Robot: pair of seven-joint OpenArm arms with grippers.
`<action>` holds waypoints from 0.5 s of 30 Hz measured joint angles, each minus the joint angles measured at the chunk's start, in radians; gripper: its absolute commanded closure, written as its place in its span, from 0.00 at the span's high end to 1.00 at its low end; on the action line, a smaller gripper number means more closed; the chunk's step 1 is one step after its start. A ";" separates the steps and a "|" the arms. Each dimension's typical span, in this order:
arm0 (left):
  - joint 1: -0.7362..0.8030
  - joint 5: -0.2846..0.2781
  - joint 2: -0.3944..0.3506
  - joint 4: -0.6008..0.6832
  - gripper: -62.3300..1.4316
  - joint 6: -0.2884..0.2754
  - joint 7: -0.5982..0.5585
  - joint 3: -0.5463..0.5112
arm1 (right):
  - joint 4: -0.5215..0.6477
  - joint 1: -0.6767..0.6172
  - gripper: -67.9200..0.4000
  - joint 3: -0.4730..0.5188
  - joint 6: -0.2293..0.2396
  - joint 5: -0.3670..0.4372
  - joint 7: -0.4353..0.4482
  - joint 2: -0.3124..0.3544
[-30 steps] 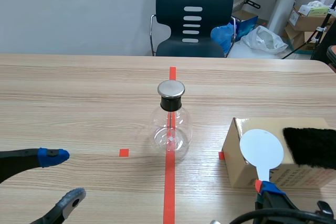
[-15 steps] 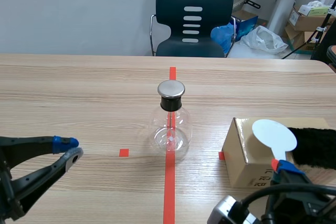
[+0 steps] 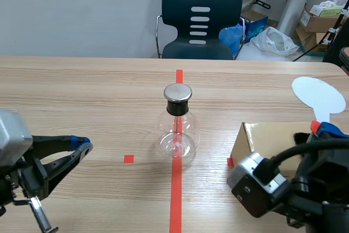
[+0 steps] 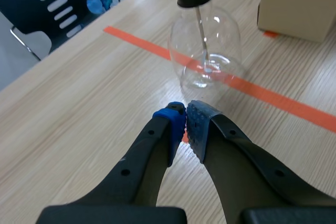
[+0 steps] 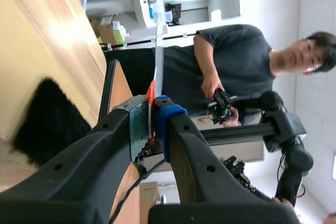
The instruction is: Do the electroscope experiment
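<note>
Paddle (image 3: 319, 94) pinched in right gripper (image 3: 322, 129), high above box (image 3: 262, 137).

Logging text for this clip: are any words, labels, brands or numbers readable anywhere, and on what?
None can be read.
Stacked boxes behind the table: pale labels, too small to read.
Electroscope flask, white paddle, tan box: no print visible.
</note>
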 measured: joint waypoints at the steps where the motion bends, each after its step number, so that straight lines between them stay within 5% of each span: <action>1: -0.018 0.002 0.007 -0.019 0.11 0.000 0.000 0.015 | 0.000 0.019 0.02 -0.015 0.001 0.000 -0.010 0.000; 15: -0.244 0.006 0.085 -0.208 0.11 -0.008 0.000 0.232 | -0.050 0.222 0.02 -0.172 0.019 0.000 -0.027 0.000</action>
